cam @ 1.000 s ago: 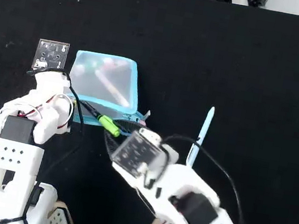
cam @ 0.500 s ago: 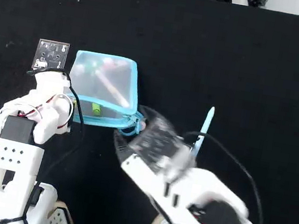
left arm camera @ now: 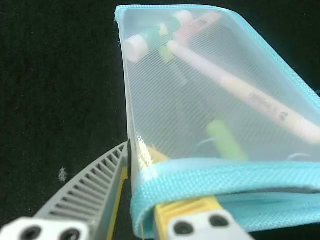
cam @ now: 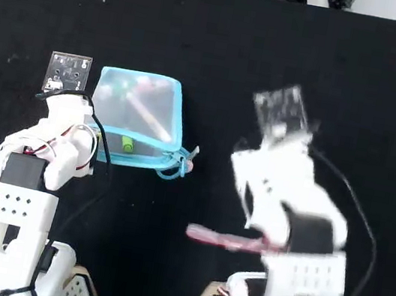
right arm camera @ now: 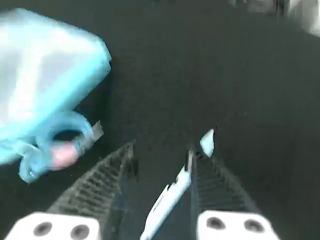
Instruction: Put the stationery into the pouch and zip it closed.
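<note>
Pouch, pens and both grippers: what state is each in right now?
pouch: mouth looks unzipped, partly filled.
green marker: inside the pouch.
blue pen: lying outside the pouch, ungripped.
left gripper: shut on the pouch's edge.
right gripper: open, moving above the table.

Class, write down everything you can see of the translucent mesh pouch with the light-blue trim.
The translucent pouch with light-blue trim is held above the black table, its trimmed mouth toward the arms. A pale pen and a green marker show through it. A blue loop pull sits at one corner. The left gripper pinches the opposite corner.
</note>
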